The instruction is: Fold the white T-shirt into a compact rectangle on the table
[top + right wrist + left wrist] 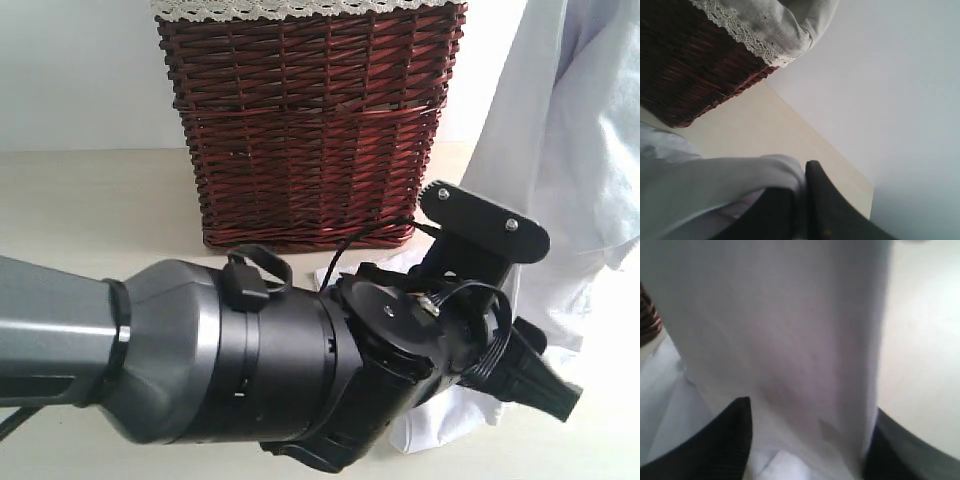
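A pale beige table (80, 200) spreads through the scene and meets a plain white wall (70, 70) at the back. Nearest to me the left arm (200, 360), thick, grey and black, reaches in from the left side low over the table, and it carries a black bracket (485, 222) with two screws near its wrist. At its end the left end effector (810, 407) has its two black fingers (725, 440) spread apart, and the cloth of the white T-shirt (570, 150) hangs down in the gap between them; whether the fingers press on the cloth I cannot tell. The shirt is on the right side of the scene. Most of it hangs as a long wrinkled drape that comes down from above the exterior view, and its lower part lies bunched on the table just under and beside the wrist of the left arm. The right end effector (801, 175) has its fingers (835, 210) pressed together and pinches a fold of the shirt between them, with the cloth draped over one finger. Behind the arm a dark red wicker basket (310, 130) stands on the table, just left of the hanging shirt, and a white lace trim (290, 8) runs along its rim.
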